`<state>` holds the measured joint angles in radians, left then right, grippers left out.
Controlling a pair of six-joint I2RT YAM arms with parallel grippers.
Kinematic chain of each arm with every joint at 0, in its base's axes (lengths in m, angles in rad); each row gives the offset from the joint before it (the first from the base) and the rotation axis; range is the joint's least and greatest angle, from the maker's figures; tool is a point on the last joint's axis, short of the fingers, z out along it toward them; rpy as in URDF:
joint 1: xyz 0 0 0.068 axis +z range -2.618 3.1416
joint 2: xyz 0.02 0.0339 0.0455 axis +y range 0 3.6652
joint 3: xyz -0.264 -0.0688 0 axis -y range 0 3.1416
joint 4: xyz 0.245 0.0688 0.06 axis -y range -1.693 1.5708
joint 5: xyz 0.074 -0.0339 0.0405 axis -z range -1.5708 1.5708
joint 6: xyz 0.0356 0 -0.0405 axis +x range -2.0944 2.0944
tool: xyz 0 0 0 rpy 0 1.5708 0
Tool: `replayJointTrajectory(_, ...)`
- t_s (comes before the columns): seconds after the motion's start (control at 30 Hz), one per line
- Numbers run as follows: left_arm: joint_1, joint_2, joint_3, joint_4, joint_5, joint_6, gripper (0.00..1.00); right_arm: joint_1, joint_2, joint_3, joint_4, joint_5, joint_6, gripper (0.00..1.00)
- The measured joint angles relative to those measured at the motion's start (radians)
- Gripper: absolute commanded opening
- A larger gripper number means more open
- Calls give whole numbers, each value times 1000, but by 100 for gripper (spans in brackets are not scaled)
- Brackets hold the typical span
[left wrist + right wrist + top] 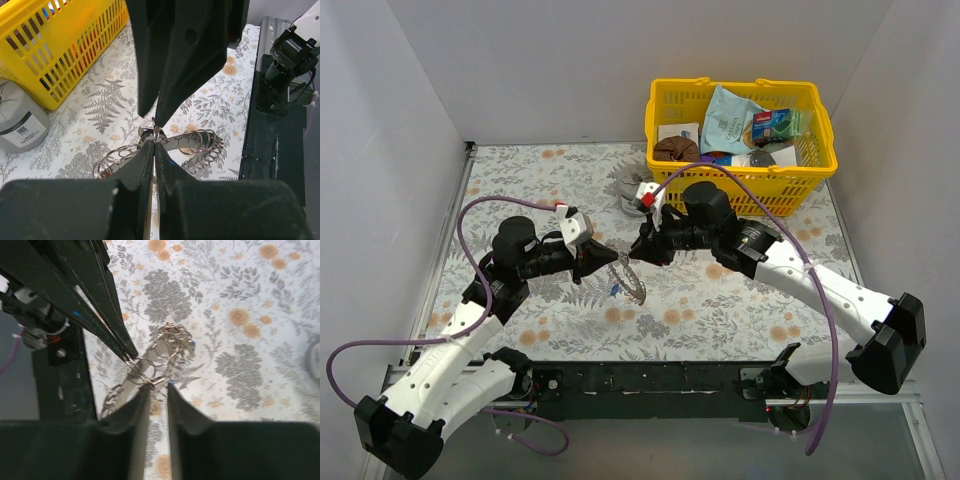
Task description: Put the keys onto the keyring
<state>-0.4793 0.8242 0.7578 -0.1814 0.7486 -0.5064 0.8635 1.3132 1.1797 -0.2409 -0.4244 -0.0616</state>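
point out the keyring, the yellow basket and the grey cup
keyring (197,141), left wrist view, on its looped coils
yellow basket (815,182), top external view, on its front wall
grey cup (20,112), left wrist view, on its side

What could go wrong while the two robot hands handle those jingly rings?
1. Of the left gripper and right gripper, only the left one pinches the thin keyring, so it might slip free and drop onto the table.
2. Their fingertips sit very close together, so they might bump each other.
3. The loose rings beside the grip could swing or snag.
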Motion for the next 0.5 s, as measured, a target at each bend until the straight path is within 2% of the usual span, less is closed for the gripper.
replayJointTrajectory(0.03, 0, -1, 0, 5, 0, 0, 0, -1, -5, -1, 2, 5, 0, 48)
replayJointTrajectory(0.07, 0, -3, 0, 8, 2, 0, 0, -5, -13, -6, 6, 12, -4, 64)
replayJointTrajectory(0.17, 0, -10, 0, 16, 5, 0, 0, -19, -48, -30, 11, 27, -18, 78)
replayJointTrajectory(0.5, 0, -17, 0, 28, 47, 10, 0, -46, -156, -96, 87, -28, -48, 81)
